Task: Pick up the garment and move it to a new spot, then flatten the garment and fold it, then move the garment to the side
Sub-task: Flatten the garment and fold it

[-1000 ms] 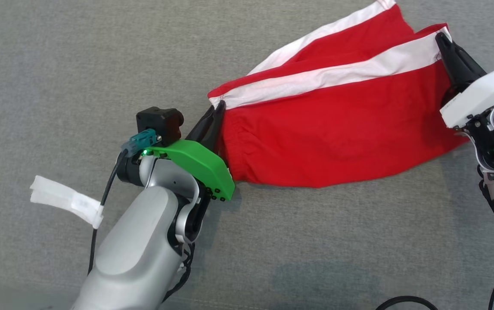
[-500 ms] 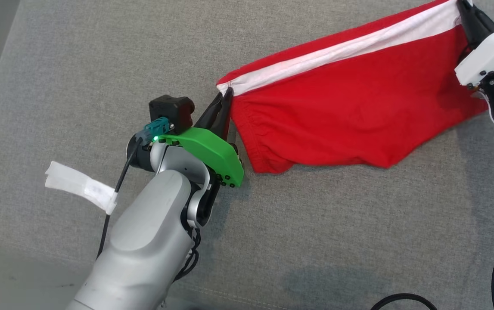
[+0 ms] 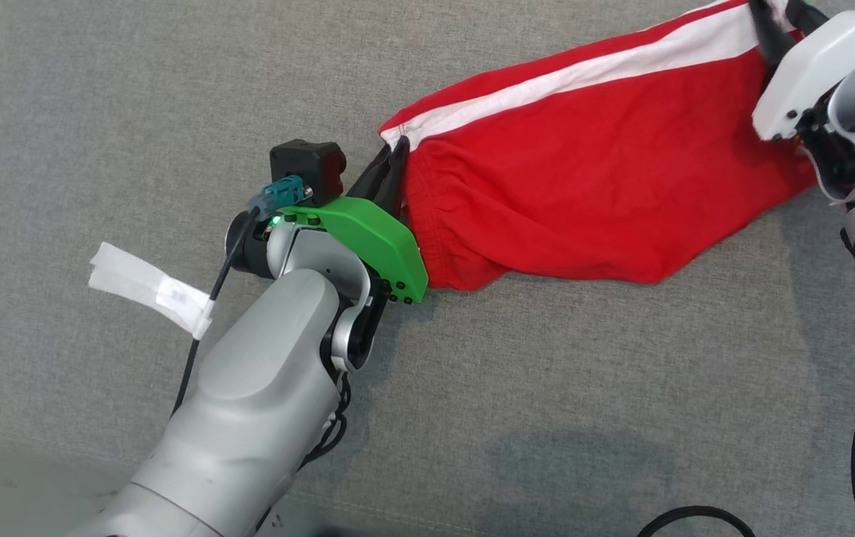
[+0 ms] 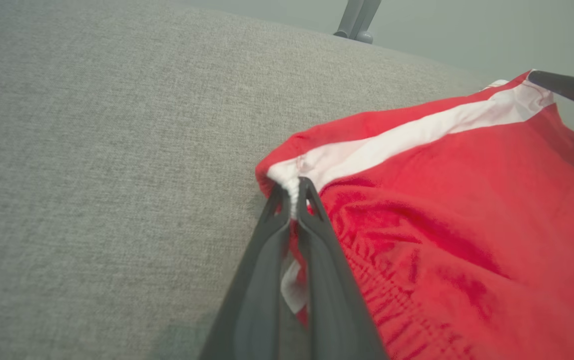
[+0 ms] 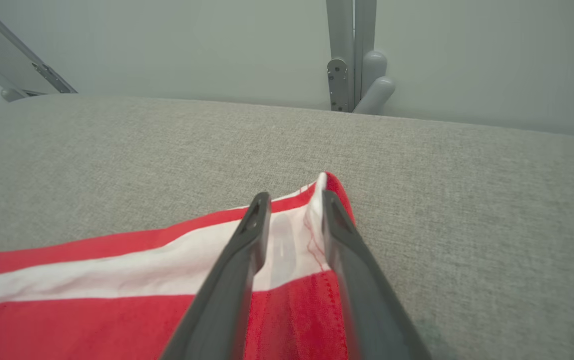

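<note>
The red shorts (image 3: 584, 179) with a white side stripe lie spread on the grey bench (image 3: 546, 418), stretched between the two arms. The left fingers (image 4: 317, 225) are pinched tight on the waistband corner at the stripe's end. The right fingers (image 5: 246, 240) stand narrowly parted at the far hem corner, with the cloth loose between them.

Head view: from above, looking steeply down on the grey surface (image 3: 136, 112), at middle distance.
Left wrist view: very near, low along the left gripper (image 4: 294, 189), facing across the garment (image 4: 442, 210).
Right wrist view: low, close, facing the wall (image 5: 166, 45).
Shared: the garment's white stripe (image 3: 584, 74).
</note>
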Robot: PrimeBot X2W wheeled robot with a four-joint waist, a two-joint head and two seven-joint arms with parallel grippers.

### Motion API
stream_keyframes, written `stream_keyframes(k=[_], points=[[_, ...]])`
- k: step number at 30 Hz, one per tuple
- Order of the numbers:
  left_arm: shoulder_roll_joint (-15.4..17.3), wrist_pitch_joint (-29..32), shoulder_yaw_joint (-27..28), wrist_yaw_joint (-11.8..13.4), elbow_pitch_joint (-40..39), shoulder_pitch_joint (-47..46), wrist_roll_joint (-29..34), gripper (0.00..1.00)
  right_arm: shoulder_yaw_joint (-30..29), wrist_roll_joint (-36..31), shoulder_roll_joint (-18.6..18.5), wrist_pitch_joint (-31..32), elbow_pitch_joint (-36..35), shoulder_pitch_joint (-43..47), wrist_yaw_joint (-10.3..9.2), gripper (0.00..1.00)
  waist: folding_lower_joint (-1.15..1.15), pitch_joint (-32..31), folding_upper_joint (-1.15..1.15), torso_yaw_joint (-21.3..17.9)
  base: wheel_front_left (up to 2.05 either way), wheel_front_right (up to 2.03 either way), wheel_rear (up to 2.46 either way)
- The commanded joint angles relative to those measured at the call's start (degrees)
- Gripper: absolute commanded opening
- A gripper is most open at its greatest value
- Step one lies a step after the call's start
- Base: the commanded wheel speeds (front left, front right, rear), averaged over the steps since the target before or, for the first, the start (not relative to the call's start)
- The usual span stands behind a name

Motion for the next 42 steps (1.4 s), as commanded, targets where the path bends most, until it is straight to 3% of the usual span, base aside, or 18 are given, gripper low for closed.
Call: stream_keyframes(k=[1,2,9,14,17,22,26,29,30,31,35,42], points=[[0.07,-0.35,-0.23,-0.22,0.52,-0.50,-0.30,0.78,1.53,-0.79,-0.54,0.66,-0.67,0.12,0.01,1.00,0.00,-0.52,0.00,-0.53,0.00,0.00,0.00],[0.12,-0.42,-0.50,-0.43,0.86,-0.57,-0.17,1.00,2.86,-1.20,-1.26,1.38,-1.37,0.16,0.01,1.00,0.00,-0.85,0.00,-0.79,0.00,0.00,0.00],[3.56,-2.37,-0.62,-0.75,-2.57,3.06,0.40,1.00,8.33,0.11,-5.56,8.28,-8.96,2.45,-0.01,1.00,0.00,-3.51,0.00,-2.84,0.00,0.00,0.00],[7.32,-5.51,-1.25,3.02,-12.17,8.03,3.32,1.00,7.92,-0.72,-8.18,13.86,-9.76,4.77,-0.01,1.00,0.00,-3.80,0.00,-1.28,0.00,0.00,0.00],[8.98,-7.05,-1.65,6.18,-18.19,11.45,6.00,1.00,6.11,-1.33,-8.41,15.77,-8.82,6.09,-0.01,1.00,0.00,-2.77,0.00,0.62,0.00,0.00,0.00],[10.02,-8.09,-1.02,8.49,-23.36,15.82,6.44,1.00,3.90,-3.33,-8.77,17.78,-6.60,6.74,-0.01,1.00,0.00,-1.41,0.00,3.16,0.00,0.00,0.00],[9.87,-8.59,-0.33,8.97,-25.61,18.62,6.19,1.00,1.71,-5.45,-9.06,19.92,-3.95,6.49,-0.04,1.00,0.00,-0.37,0.00,5.14,0.00,0.00,0.00],[9.88,-8.74,0.05,8.63,-25.96,20.21,6.47,1.00,0.51,-2.58,-6.66,22.62,-3.41,8.45,0.12,1.00,0.00,-0.96,0.00,5.66,0.00,0.00,0.00],[9.85,-8.86,0.32,8.50,-26.03,20.71,6.57,1.00,0.41,-1.66,-6.01,23.47,-3.82,9.08,0.20,0.27,0.00,-1.25,0.00,5.62,0.00,0.00,0.00],[9.89,-8.97,0.53,8.27,-26.03,21.28,6.76,1.00,0.20,-0.48,-5.59,24.30,-4.29,9.68,0.23,0.00,0.00,-1.60,0.00,5.48,0.00,0.00,0.00],[10.57,-9.12,1.99,6.99,-26.58,23.92,9.23,1.00,-1.95,5.09,-5.64,25.10,-7.07,12.22,0.16,0.00,0.00,-4.46,0.00,4.05,0.00,0.00,0.00],[9.96,-9.13,7.01,3.17,-27.22,33.76,13.08,1.00,-11.51,18.78,-2.28,23.65,-9.39,20.82,-0.04,0.00,0.00,-13.68,0.00,0.24,0.00,0.00,0.00]])
